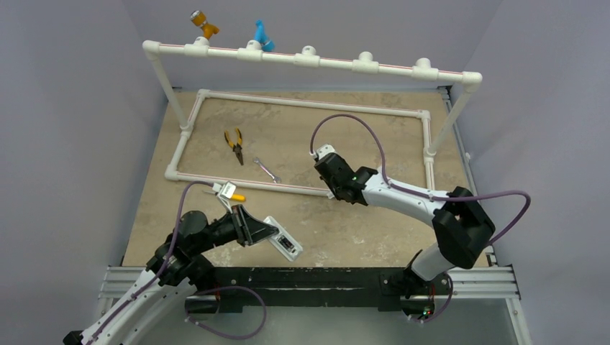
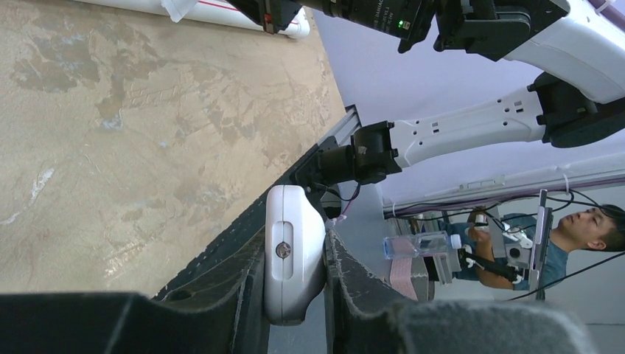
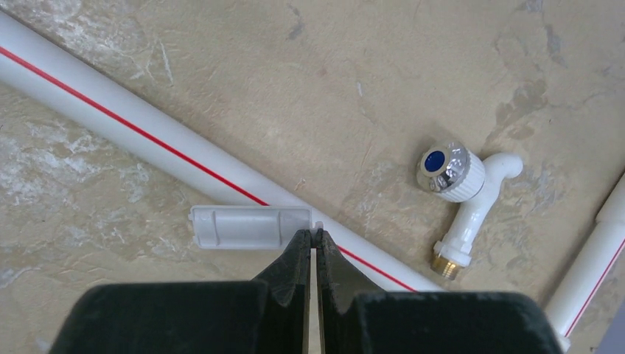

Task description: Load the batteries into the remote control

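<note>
The left claw [image 1: 266, 231] pinches the remote control [image 1: 286, 244] across its thickness. It looks light, rigid, probably slippery plastic. The right claw [image 3: 315, 247] sits pressed together.

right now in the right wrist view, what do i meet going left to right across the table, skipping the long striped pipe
white cover piece → right gripper, tips shut → white tap with a blue cap → striped pipe at the right edge
</note>
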